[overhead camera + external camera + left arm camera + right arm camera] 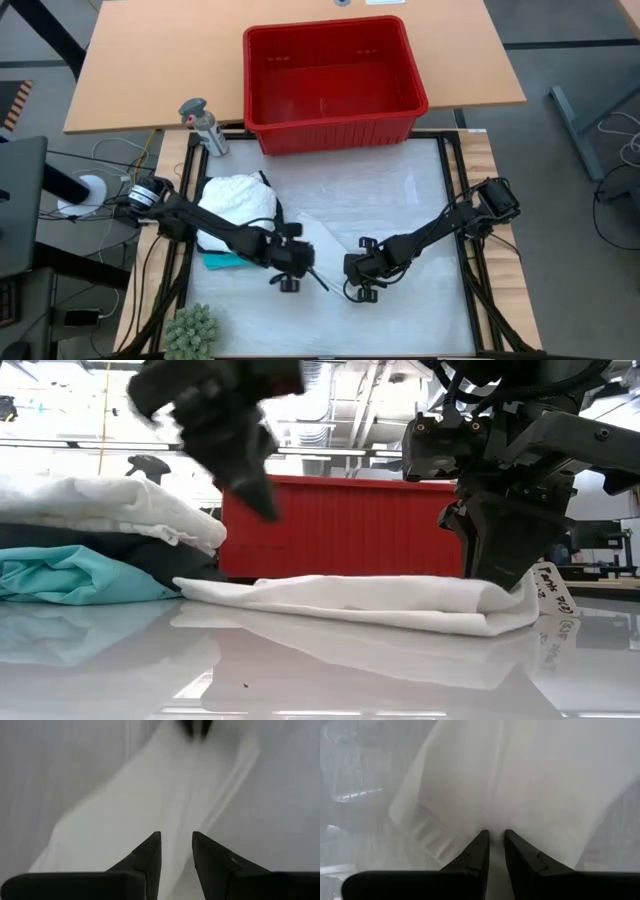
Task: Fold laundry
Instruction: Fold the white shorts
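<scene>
I am looking down at a white cloth (325, 240) lying flat in the middle of the desk (420, 310), a thin soft sheet folded into a long low strip with a doubled edge along one side. The desk top under it is glossy and pale, throwing back a faint reflection of the cloth in the low view.

My right hand (496, 837) is sitting at the four o'clock end of that cloth, fingers (479, 852) nearly together and pinching the fabric, which is bunching up between the two dark pointed tips. In the low view it is pressing down on the raised end of the strip, by a small white tag (552, 592).

My left hand (176, 840) is hanging over the cloth's eight o'clock side, clear of the fabric. Its wedge-shaped fingers (150, 852) are standing slightly spread with a narrow gap and nothing between them.

At nine o'clock from the flat cloth, a stack of laundry is resting: a crumpled white garment (238, 198) on top, a dark one (150, 555) under it, and a smooth teal one (75, 575) at the bottom, its edge poking out toward seven o'clock.

A rigid red plastic basket (335, 125) with ribbed walls is standing at twelve o'clock. A small green fuzzy plant (192, 330) is sitting at the desk's seven o'clock corner.
</scene>
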